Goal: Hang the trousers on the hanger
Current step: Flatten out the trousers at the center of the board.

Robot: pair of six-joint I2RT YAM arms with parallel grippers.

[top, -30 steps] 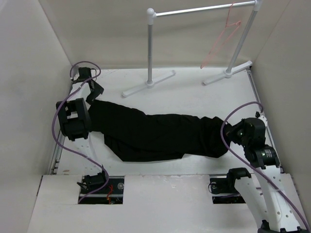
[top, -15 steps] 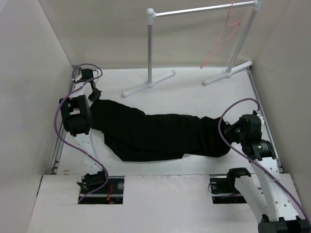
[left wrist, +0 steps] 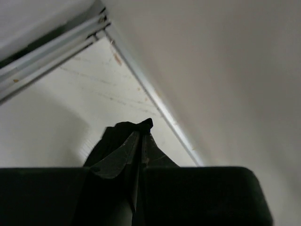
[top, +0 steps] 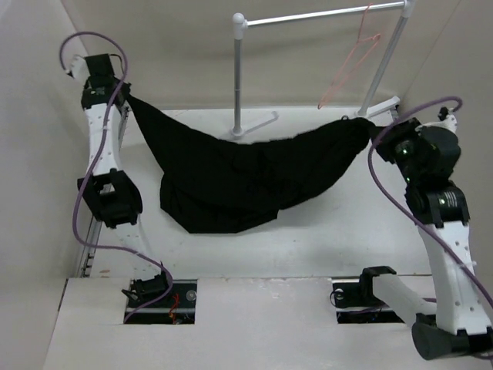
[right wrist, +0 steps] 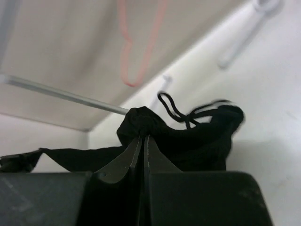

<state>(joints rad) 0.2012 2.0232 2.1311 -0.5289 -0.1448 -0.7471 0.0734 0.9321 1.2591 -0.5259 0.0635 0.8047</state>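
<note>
The trousers (top: 231, 173) were seen slung between the two arms above the white surface (top: 323, 239), gathered to a point at each end and sagging in a broad black fold in the middle. Whether the lowest fold touched the surface could not be told from the top view. The left claw (top: 123, 91) was raised at the far left, close to the side wall, and its fingers were shown in the left wrist view pressed together on a small peak of the black cloth. The right claw (top: 368, 123) was held at the far right, near the right foot of the white rack (top: 239, 77), and was likewise clamped on a bunched knot of the cloth, from which a thin black drawstring (right wrist: 171, 108) looped out in the right wrist view. The hanger (top: 350, 65), thin and pink, was seen hooked on the rack's top bar near its right end, above the right claw and apart from the trousers.
</note>
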